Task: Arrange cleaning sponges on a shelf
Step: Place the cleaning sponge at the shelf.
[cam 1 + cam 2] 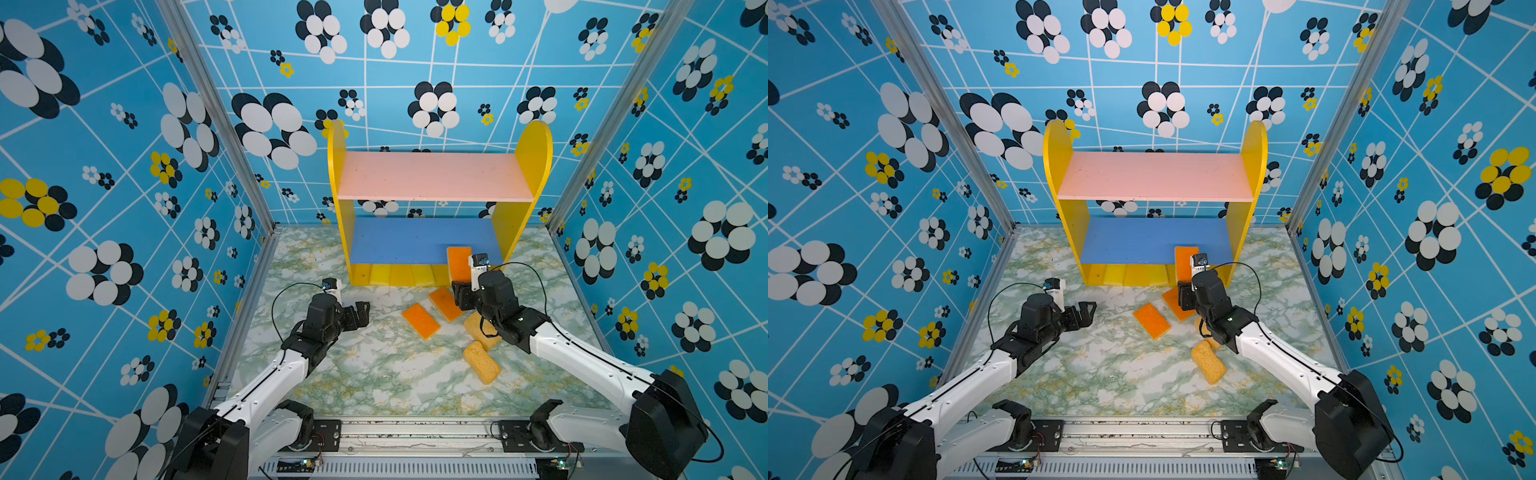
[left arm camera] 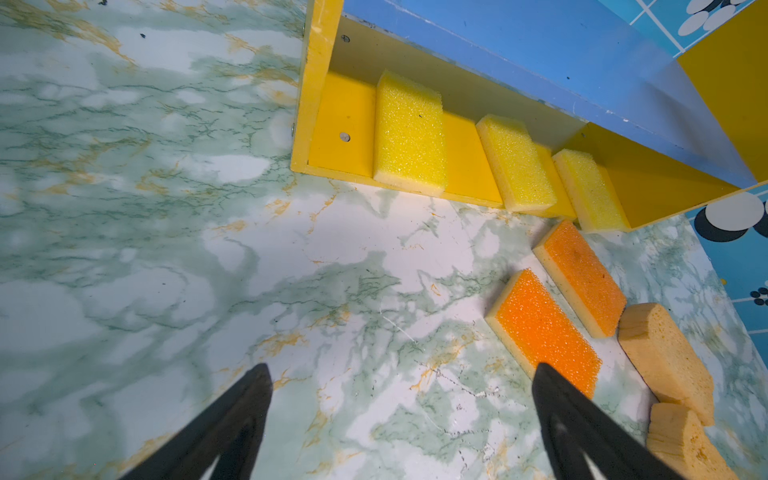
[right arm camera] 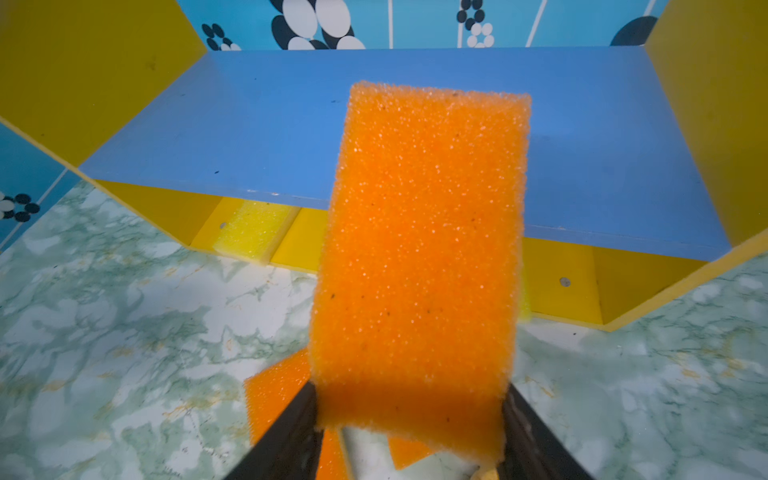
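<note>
The shelf [image 1: 534,153] stands at the back of the table, with a pink top board, a blue middle board [image 3: 249,124] and a yellow base. Three yellow sponges [image 2: 409,133] [image 2: 515,162] [image 2: 588,189] lie on the base. My right gripper [image 1: 463,295] [image 3: 409,390] is shut on the near end of an orange sponge [image 1: 458,262] [image 3: 424,249], whose far end reaches over the blue board's front edge near its right end. Two more orange sponges [image 1: 421,321] [image 1: 446,304] and two tan porous blocks [image 1: 481,361] [image 1: 478,330] lie on the table. My left gripper [image 1: 360,313] [image 2: 401,370] hangs open over bare table, left of them.
The marbled table [image 1: 365,374] is closed in by blue flower-patterned walls [image 1: 124,208] on three sides, with aluminium posts [image 1: 232,137] at the back corners. A metal rail [image 1: 415,432] carrying both arm bases runs along the front edge.
</note>
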Motion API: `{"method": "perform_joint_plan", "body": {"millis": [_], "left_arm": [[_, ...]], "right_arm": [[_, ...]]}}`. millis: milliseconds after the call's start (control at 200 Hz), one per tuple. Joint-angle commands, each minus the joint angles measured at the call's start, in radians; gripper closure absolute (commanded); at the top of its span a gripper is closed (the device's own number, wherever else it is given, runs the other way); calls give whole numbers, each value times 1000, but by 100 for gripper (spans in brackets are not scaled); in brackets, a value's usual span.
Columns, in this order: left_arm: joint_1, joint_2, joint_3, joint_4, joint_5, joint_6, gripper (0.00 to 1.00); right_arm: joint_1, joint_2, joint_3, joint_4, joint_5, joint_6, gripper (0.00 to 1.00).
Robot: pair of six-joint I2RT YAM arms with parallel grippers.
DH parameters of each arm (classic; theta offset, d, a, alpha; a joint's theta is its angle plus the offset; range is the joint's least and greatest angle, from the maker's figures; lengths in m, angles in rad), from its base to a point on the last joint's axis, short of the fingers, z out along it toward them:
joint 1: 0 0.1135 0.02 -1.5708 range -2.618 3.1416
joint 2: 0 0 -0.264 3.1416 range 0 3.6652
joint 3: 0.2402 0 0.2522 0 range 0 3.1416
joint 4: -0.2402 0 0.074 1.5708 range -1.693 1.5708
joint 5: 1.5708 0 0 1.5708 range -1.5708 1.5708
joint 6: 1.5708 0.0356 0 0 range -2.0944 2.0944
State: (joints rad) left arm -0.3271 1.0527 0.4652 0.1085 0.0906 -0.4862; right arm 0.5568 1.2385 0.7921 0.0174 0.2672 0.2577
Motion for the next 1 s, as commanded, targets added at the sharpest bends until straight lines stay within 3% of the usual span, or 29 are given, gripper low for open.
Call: {"method": "perform_joint_plan", "body": {"millis": [0, 600, 995], "left_arm": [[8, -3, 21, 18, 12, 18, 1], [9, -17, 12, 22, 12, 15, 1], [8, -17, 25, -1, 10, 18, 1]], "right_arm": [[-47, 28, 60, 30, -34, -21, 37], [-263, 258, 295, 32, -214, -59, 35], [-273, 379, 356, 32, -202, -94, 34]]}}
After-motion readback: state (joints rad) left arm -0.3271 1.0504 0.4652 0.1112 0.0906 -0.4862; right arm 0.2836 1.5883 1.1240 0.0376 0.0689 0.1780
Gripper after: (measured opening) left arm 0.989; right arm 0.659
